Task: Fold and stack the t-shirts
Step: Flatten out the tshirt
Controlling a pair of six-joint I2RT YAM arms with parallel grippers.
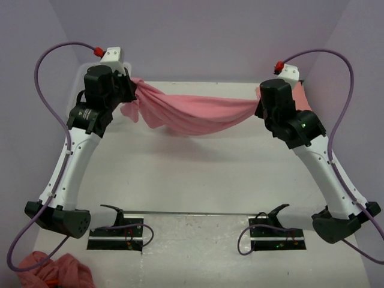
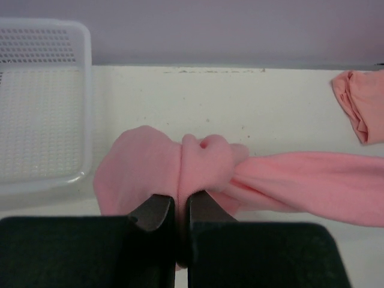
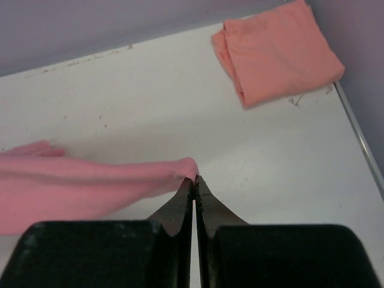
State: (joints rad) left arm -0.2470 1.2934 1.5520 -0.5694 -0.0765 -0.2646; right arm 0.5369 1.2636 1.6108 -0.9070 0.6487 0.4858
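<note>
Across the whole view, from the arm bases at the near edge to the lilac far wall: white table (image 1: 198, 174).

At left, left arm (image 1: 75, 150): rising from its base at the near-left edge, leaning far and slightly inward, wrist bent toward the right over the far-left part of the table.

At right, right arm (image 1: 321, 165): mirrored pose, rising from the near-right edge, leaning far and inward, wrist turned toward the left.

Between the two wrists, rose-pink t-shirt (image 1: 192, 114): strung across the far half of the table, gathered to a rope at each end, sagging in loose folds left of mid-span. Contact of the lowest fold with the table: not possible to tell.

At far left, just beside the left wrist: white perforated basket (image 2: 89, 108).

In the far-right corner: salmon-orange t-shirt (image 3: 279, 54), folded, lying flat, well apart from the pink one.

Off the near-left corner: crumpled pink cloth (image 1: 54, 271).

At the shirt's left end, left gripper (image 2: 182, 203): fingers pressed together on a bunched wad of the fabric.

At the shirt's right end, right gripper (image 3: 195, 180): fingers pinched tight on the very tip of the fabric.
</note>
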